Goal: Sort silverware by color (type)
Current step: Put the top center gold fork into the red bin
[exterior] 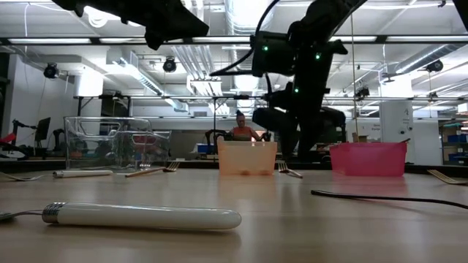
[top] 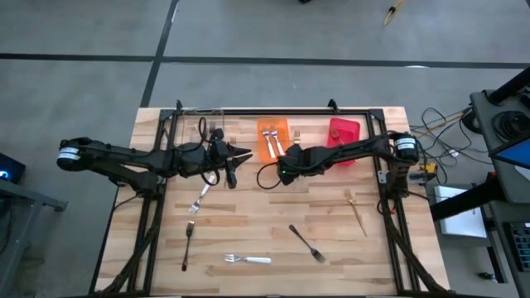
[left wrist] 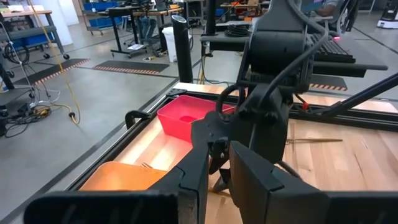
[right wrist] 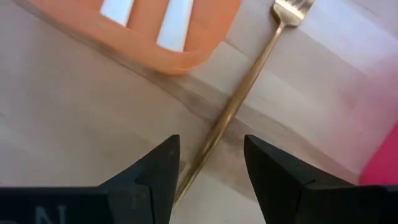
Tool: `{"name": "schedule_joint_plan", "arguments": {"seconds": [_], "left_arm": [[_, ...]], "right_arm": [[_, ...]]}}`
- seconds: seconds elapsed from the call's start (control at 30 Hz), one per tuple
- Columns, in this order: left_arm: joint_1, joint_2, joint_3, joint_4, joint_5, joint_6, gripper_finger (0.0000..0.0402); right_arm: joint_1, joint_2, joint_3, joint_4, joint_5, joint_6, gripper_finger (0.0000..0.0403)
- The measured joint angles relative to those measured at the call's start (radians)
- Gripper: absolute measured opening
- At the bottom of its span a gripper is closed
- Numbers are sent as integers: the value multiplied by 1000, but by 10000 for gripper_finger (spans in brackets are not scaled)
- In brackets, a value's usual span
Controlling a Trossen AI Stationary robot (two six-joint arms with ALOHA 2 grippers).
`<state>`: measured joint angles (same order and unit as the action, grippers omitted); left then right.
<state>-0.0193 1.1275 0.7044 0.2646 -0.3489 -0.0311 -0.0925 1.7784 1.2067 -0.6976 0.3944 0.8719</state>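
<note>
Right end effector (right wrist: 208,168) is held wide over the gold fork (right wrist: 245,93) beside the orange bin (right wrist: 149,37). Fork judged thin, stiff, slippery; mid-handle grasp is advised.

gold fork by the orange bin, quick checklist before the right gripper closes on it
1. Right gripper open: ok, fingers spread.
2. Gold fork lined up between the fingers: ok, handle runs into the gap.
3. Fork free of the orange bin: ok, it lies beside the bin on the wooden table.
4. Fingers down at handle height: cannot tell.
5. Left gripper clear of the pick: ok, it hangs over the table left of the orange bin.
6. Red bin free to receive: ok, a fork already inside but room left.
</note>
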Motion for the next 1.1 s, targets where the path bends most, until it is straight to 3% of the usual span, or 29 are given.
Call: {"name": "schedule_joint_plan", "arguments": {"seconds": [0.5,1.1], "left_arm": [[0,0,0,2,0,0,48],[0,0,0,4,0,0,48]], "right_arm": [[-2,83,-14,15,28,-5,151],[-4,77,-34,-9,-72,64,25]]}}
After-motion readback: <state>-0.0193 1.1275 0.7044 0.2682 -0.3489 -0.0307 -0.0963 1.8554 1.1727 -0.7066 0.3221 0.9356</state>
